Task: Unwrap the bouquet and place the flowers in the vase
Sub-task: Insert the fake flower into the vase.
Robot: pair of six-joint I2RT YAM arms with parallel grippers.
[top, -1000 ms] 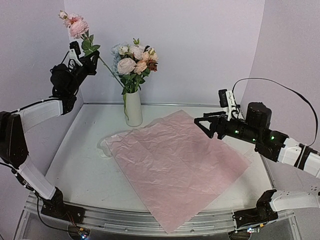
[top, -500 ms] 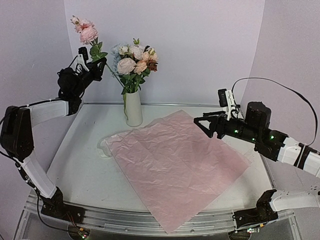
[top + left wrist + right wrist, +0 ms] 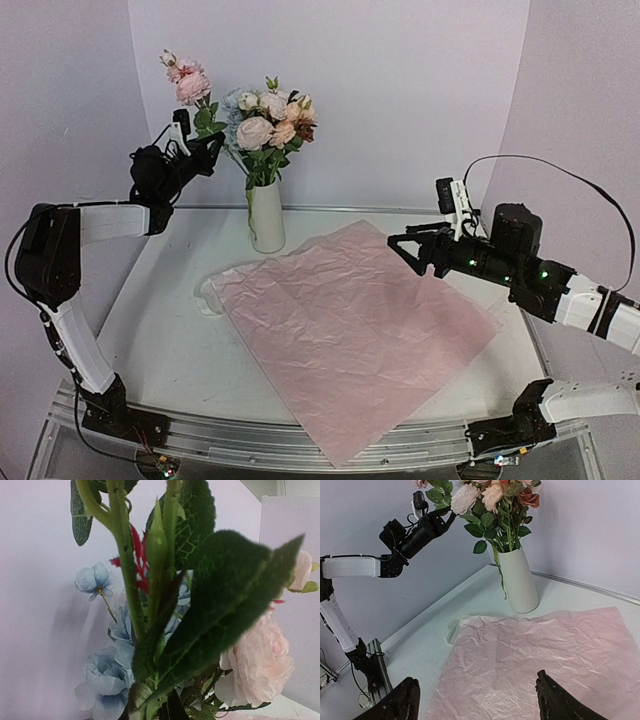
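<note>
The off-white vase (image 3: 266, 215) stands at the back of the table with several flowers (image 3: 268, 120) in it. My left gripper (image 3: 208, 146) is shut on the stem of a pink rose (image 3: 188, 82), held up just left of the vase's blooms. In the left wrist view the stem and its leaves (image 3: 220, 605) fill the frame, with blue flowers (image 3: 102, 680) and a pink rose (image 3: 257, 665) behind. The bouquet's pink paper (image 3: 350, 320) lies spread flat. My right gripper (image 3: 415, 250) hovers open over the paper's right side, with nothing between its fingers (image 3: 402, 702).
A cream ribbon (image 3: 207, 292) lies at the paper's left edge. Lilac walls close the back and both sides. The right wrist view shows the vase (image 3: 519, 582), the paper (image 3: 535, 655) and the left arm (image 3: 415, 532).
My left arm has carried the pink rose to the right, toward the vase's blooms. The right arm and the paper have not moved.
</note>
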